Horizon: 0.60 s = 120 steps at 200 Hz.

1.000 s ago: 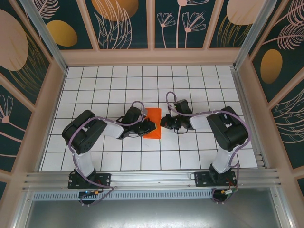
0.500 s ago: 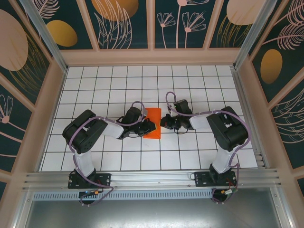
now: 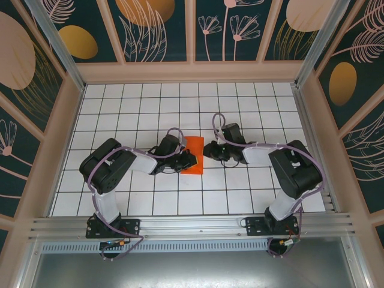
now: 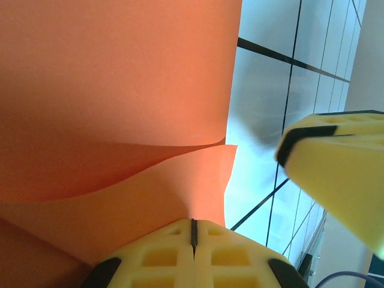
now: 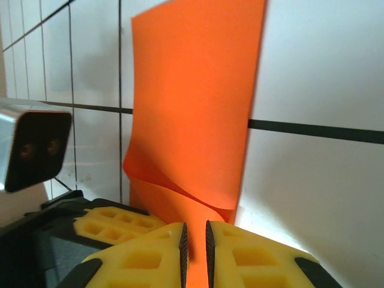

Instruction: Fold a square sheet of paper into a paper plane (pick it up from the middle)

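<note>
The square sheet of paper (image 3: pixel 194 153), bright orange-red, lies folded over in two layers on the white grid table near its middle. My left gripper (image 3: pixel 187 161) is over the sheet and shut on it. In the left wrist view its fingertips (image 4: pixel 193 223) pinch the lower layer (image 4: pixel 120 90). From the right, my right gripper (image 3: pixel 207 152) reaches the sheet's right edge. Its jaws (image 5: pixel 194 231) stand a little apart, with the paper's edge (image 5: pixel 198 102) loose in the gap. No paper plane is in view.
The white grid table (image 3: pixel 240 102) stretches on all sides between tall dark-teal panels in beige frames (image 3: pixel 192 72). My left gripper's yellow fingers (image 5: pixel 114 225) sit just left of the right gripper. A right fingertip (image 4: pixel 336 174) hangs close over the tiles beside the paper.
The right gripper's jaws have parted slightly from shut, and the right arm's elbow has swung outward to the right. The left gripper and the paper have stayed put.
</note>
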### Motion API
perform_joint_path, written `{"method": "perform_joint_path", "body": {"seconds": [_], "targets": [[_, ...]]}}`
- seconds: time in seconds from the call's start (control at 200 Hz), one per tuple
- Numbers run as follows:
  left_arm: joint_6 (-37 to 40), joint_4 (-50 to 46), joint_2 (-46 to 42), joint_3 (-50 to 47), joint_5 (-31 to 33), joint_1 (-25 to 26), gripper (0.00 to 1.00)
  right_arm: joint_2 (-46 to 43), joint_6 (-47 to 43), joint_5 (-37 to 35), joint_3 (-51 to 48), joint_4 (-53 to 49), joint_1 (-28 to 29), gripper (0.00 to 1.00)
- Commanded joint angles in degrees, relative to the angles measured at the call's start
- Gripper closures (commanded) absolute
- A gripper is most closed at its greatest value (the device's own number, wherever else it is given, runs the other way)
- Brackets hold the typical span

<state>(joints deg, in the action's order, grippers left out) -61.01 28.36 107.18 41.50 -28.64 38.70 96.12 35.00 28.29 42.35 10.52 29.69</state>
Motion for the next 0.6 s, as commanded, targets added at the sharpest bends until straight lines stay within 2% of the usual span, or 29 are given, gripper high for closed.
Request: {"method": "perform_joint_path", "body": {"seconds": [0.0,0.23,0.595], "targets": [[1.43,-5.15,1.43,0.01,3.25,0.23,0.95,-1.23,0.44,-0.92,-0.45,-1.38,1.0,0.83],[0.7,-5.33,1.54,-0.04,3.91,0.25,0.96,2.29,0.33,-0.26,1.07,-1.24,2.83,0.94],[1.02,-3.44,-1.56,0.07,3.02,0.23,0.96,7.53,-2.52,-2.42,4.0,-5.31,2.83,0.97]]}}
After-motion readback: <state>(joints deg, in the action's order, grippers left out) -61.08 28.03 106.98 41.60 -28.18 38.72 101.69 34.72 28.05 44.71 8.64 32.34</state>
